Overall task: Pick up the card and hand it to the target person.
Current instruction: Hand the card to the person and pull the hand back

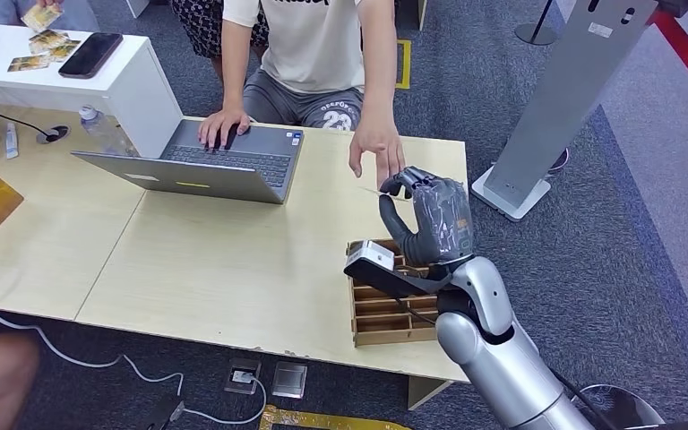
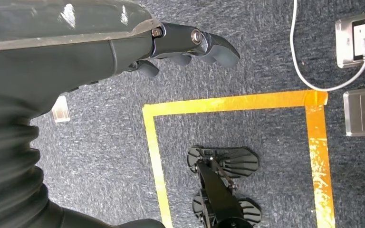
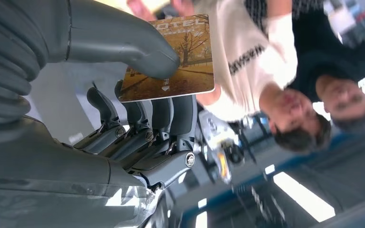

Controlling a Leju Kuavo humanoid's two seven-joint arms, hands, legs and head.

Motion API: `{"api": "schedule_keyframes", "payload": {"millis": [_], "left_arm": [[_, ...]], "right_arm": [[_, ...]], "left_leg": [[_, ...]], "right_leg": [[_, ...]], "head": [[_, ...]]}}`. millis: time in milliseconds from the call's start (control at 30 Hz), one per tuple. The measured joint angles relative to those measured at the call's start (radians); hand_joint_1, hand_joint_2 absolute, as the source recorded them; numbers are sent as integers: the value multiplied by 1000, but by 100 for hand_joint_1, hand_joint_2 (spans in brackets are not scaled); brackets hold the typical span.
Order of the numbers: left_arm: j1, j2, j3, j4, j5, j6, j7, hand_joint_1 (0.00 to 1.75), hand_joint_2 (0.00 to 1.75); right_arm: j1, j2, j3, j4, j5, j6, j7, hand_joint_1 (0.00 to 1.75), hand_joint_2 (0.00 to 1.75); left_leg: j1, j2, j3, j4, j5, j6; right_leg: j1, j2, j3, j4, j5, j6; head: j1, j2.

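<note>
My right hand (image 1: 434, 219) is raised above the light wooden table (image 1: 215, 260), just beyond a slotted wooden card box (image 1: 385, 322). Its thumb and fingers pinch a hotel card with an autumn-tree picture (image 3: 180, 61), seen edge-on in the head view as a thin card (image 1: 372, 190). A seated person in a white T-shirt (image 1: 309, 45) holds a hand (image 1: 376, 148) just above the card, fingers pointing down, close to it but apart. The right hand (image 3: 123, 118) shows its thumb pressed on the card's face. My left hand (image 2: 100, 52) hangs over the carpet, holding nothing.
An open grey laptop (image 1: 206, 161) sits at the table's far side under the person's other hand. A white side desk (image 1: 116, 81) carries a phone (image 1: 90, 54) and loose cards (image 1: 40, 40). A grey stand (image 1: 555, 107) rises to the right. Cables and floor sockets (image 1: 269, 376) lie below.
</note>
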Motion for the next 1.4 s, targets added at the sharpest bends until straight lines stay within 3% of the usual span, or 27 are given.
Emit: {"api": "schedule_keyframes", "payload": {"millis": [200,433,667,800,933,1067,1233,1400], "left_arm": [[-7,-4,-8,-1,-5,3,5,0,175],[-4,0,-10,-2,-6,10,-2,0,175],[-5,1,-18,-2,-13,14,-11,0,175],[-4,3,-21,-4,-16,24,-13,0,175],[5,5,-2,-2,6,33,-6,0,0],[8,8,9,-4,20,42,-1,0,0],[9,12,23,-4,35,41,5,0,0],[9,15,31,-5,45,42,12,0,0]], "right_arm": [[65,71,-237,-11,169,-2,-106,148,175],[85,97,-305,-23,214,-2,-147,148,175],[90,110,-333,-15,176,-2,-188,148,175],[86,111,-323,1,120,-2,-207,0,175],[62,98,-241,31,-123,4,-241,0,175],[54,34,-111,-58,-441,71,-222,0,175],[97,-77,-58,-268,-771,257,-184,0,175],[155,-183,-55,-445,-936,369,-109,0,175]], "left_leg": [[0,-3,-2,1,0,0],[0,-3,-2,1,0,0],[0,-2,-2,2,0,0],[0,-2,-2,1,0,0],[1,-1,-1,0,1,0],[0,1,-1,0,0,0],[1,-1,-3,1,0,0],[1,-6,-4,2,0,1]], "right_leg": [[0,-3,-1,1,-1,0],[0,-3,-2,1,-1,0],[0,-2,-2,1,-1,0],[0,-2,-2,1,-1,0],[1,-2,-1,0,0,-1],[1,0,-2,0,0,0],[1,-1,-2,0,0,0],[1,-7,-1,0,-2,1]], "head": [[0,0],[0,0],[0,0],[0,0],[0,0],[0,0],[0,0],[0,0]]}}
